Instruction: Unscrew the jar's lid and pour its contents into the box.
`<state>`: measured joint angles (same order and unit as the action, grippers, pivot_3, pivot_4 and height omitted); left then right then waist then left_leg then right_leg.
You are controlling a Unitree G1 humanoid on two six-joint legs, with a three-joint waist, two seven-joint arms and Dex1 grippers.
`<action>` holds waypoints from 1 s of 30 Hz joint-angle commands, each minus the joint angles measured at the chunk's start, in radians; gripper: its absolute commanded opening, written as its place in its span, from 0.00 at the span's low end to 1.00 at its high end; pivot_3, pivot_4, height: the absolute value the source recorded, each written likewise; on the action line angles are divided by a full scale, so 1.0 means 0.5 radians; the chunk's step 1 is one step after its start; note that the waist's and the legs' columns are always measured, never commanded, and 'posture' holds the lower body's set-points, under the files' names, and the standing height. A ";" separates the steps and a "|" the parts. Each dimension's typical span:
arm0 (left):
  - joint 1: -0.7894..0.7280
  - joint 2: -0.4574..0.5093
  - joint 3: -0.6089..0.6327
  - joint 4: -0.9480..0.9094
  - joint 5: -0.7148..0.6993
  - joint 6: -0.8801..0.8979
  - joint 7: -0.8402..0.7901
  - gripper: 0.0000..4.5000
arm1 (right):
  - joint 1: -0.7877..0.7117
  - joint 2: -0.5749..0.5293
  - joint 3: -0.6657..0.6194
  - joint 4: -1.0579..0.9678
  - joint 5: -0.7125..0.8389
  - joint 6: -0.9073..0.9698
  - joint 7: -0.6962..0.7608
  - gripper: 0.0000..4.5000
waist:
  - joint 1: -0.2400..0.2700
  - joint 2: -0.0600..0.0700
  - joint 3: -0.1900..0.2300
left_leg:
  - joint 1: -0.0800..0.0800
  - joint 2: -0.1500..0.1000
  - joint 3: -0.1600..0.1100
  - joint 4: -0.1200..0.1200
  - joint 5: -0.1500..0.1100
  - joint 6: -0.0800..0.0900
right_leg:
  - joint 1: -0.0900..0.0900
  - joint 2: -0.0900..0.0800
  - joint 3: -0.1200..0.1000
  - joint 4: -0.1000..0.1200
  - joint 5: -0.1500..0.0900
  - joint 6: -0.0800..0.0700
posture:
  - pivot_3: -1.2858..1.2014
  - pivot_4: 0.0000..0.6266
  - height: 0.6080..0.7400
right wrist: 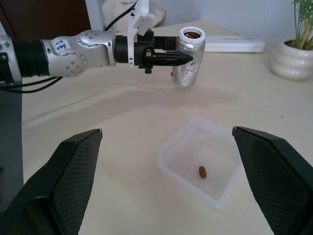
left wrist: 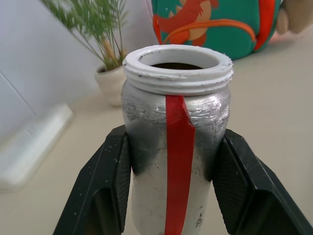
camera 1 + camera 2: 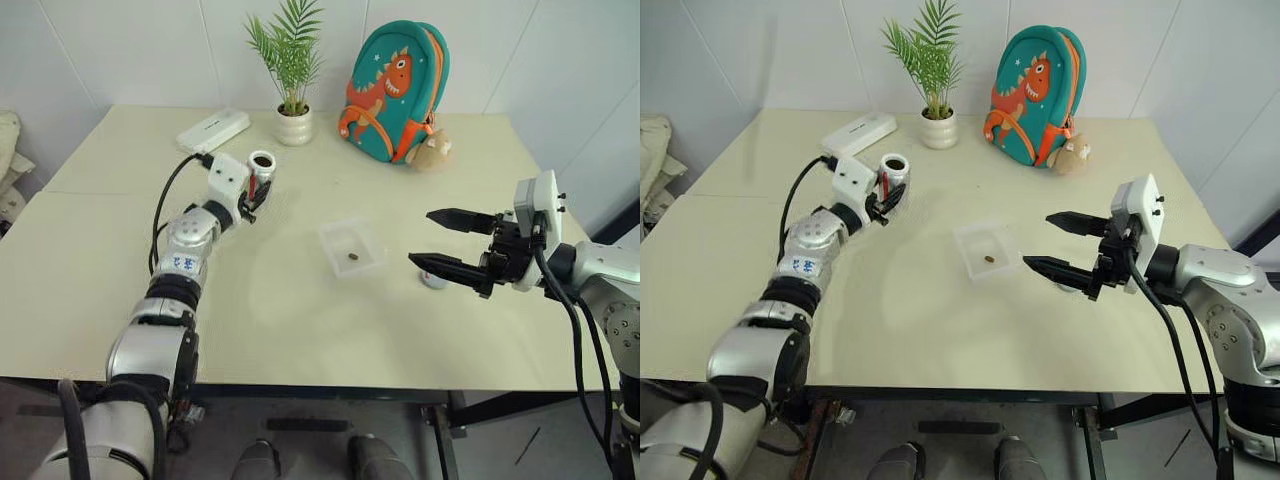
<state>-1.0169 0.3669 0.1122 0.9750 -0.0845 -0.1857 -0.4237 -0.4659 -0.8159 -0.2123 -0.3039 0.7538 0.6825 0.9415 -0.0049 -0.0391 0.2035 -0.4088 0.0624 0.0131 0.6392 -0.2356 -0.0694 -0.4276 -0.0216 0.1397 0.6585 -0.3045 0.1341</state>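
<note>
- Since a small brown pellet (image 1: 202,172) already lies in the clear box (image 3: 331,238), the pouring step is judged to be done or nearly done.
- The jar (image 2: 176,142) is clamped upright between the two fingers of the left hand (image 3: 255,196), above the table (image 3: 300,320) and well to the left of the box, near the white flat case (image 3: 213,129).
- The jar's mouth is open, with no lid on it; a red strip runs down its side.
- Whether anything is left inside cannot be told, as only a dark shadow is seen in the mouth.
- The right hand (image 3: 432,240) is held with its fingers wide apart and nothing between them, just to the right of the box.
- A small round grey thing (image 3: 433,281), partly hidden under the right hand, is seen on the table; it may be the lid.
- As a next move, the jar probably needs to be set down on a free part of the table and let go of gently, so that it does not tip.
- Some small blue writing is seen on the left arm, but it cannot be read; no brand is seen on the jar or the box.
- A dinosaur picture is seen on the teal backpack (image 3: 395,90), without words.
</note>
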 commanded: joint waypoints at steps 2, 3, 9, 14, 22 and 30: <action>0.079 -0.022 0.085 -0.307 -0.167 0.171 -0.105 0.43 | -0.104 -0.040 0.017 0.035 -0.017 -0.028 0.057 1.00 | -0.011 0.000 0.000 | 0.000 0.000 0.000 0.005 0.000 0.000 | 0.001 0.001 0.001 0.001 0.002 0.001 | 0.52 0.24 1.00; 0.101 -0.029 0.093 -0.340 -0.184 0.201 -0.121 0.43 | -0.115 -0.040 0.024 0.046 -0.021 -0.027 0.064 1.00 | -0.016 0.000 0.000 | 0.000 0.000 0.000 0.007 0.000 0.000 | 0.002 0.001 0.002 0.001 0.002 0.001 | 0.52 0.24 1.00; 0.206 -0.046 0.091 -0.440 -0.192 0.305 -0.118 0.43 | -0.145 -0.044 0.052 0.082 -0.049 -0.025 0.100 1.00 | -0.054 0.000 0.000 | 0.001 0.000 0.000 0.015 0.000 0.001 | 0.007 0.001 0.004 0.001 0.007 0.003 | 0.52 0.24 1.00; 0.260 -0.057 0.090 -0.468 -0.183 0.330 -0.119 0.78 | -0.160 -0.046 0.069 0.098 -0.071 -0.024 0.114 1.00 | -0.063 0.000 0.000 | 0.001 0.001 -0.001 0.014 0.000 0.001 | 0.006 0.003 0.005 0.001 0.007 0.003 | 0.52 0.24 1.00; 0.343 -0.051 0.078 -0.618 -0.170 0.377 -0.107 0.99 | -0.182 -0.040 0.083 0.101 -0.089 -0.014 0.119 1.00 | -0.064 0.000 0.000 | 0.001 0.001 0.000 0.013 -0.001 0.002 | 0.006 0.003 0.006 -0.001 0.007 0.003 | 0.52 0.24 1.00; 0.567 0.039 0.068 -1.051 -0.142 0.600 -0.059 0.99 | -0.218 -0.071 0.116 0.156 -0.138 -0.014 0.171 1.00 | -0.079 0.000 0.000 | 0.001 0.001 0.000 0.012 -0.001 0.002 | 0.006 0.003 0.006 -0.001 0.007 0.002 | 0.52 0.24 1.00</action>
<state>-0.7428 0.3713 0.1395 0.5276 -0.1545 0.0977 -0.4651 -0.5579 -0.8258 -0.1446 -0.2218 0.6871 0.6808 1.0152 -0.0443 -0.0390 0.2034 -0.4081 0.0631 0.0129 0.6454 -0.2359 -0.0686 -0.4246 -0.0199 0.1429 0.6580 -0.3007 0.1353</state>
